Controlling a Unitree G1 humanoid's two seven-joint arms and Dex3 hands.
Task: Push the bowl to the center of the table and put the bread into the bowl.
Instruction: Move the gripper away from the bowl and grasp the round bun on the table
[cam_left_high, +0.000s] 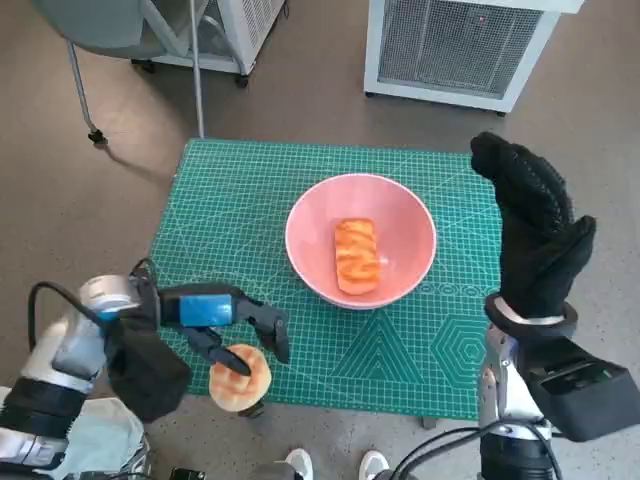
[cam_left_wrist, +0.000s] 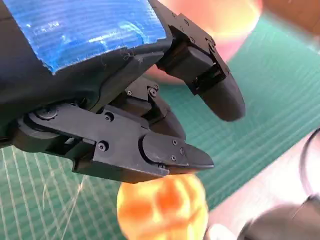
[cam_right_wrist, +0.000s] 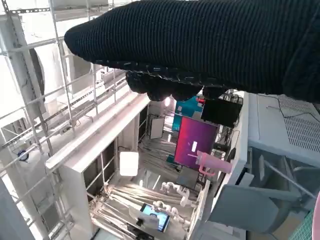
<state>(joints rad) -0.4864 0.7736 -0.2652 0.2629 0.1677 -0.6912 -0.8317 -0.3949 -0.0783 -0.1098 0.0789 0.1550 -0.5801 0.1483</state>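
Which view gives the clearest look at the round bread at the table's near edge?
The head view: the round bread appears whole, sharp, at the near edge of the green mat, just under the left hand. The left wrist view shows it blurred, partly cut off beneath the fingers. The right wrist view misses it.

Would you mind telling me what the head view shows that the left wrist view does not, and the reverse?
Only the head view shows the gloved right hand raised at the table's right edge, and a long bread piece in the pink bowl. Only the left wrist view shows the left hand's fingers close up. Both show the left hand over a round bread on the green mat.
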